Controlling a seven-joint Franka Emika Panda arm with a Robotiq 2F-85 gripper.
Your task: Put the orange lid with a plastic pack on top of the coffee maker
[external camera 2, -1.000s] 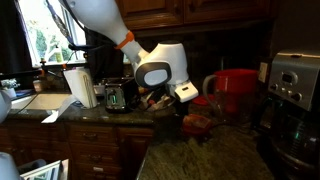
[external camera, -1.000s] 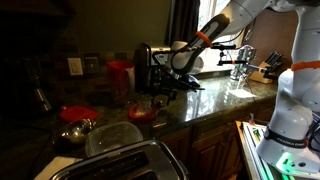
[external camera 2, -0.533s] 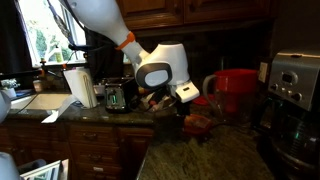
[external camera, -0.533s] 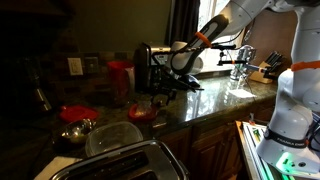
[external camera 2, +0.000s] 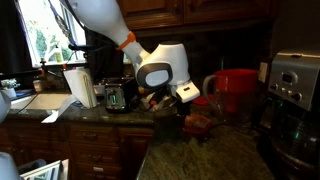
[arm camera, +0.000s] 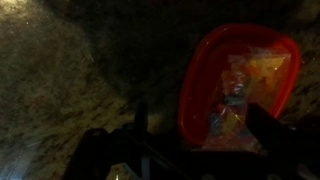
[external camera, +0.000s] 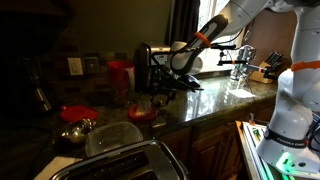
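The orange lid (arm camera: pixel 240 80) lies flat on the dark granite counter, with the pale plastic pack (arm camera: pixel 235 105) resting inside it. It also shows in both exterior views (external camera: pixel 143 112) (external camera 2: pixel 203 123). My gripper (arm camera: pixel 205 130) hovers low over the lid's near edge with its jaws apart and nothing held. One finger is left of the lid, the other over its right part. The gripper shows just above the lid in both exterior views (external camera: pixel 158 98) (external camera 2: pixel 185 113). The black coffee maker with silver trim (external camera 2: pixel 293 95) stands at the far right, apart from the lid.
A red pitcher (external camera 2: pixel 235 92) stands between the lid and the coffee maker. A second, redder lid (external camera: pixel 78 113) and a clear container (external camera: pixel 110 138) lie further along the counter. A black toaster (external camera 2: pixel 118 95) stands behind my arm. A white upright object is beyond it.
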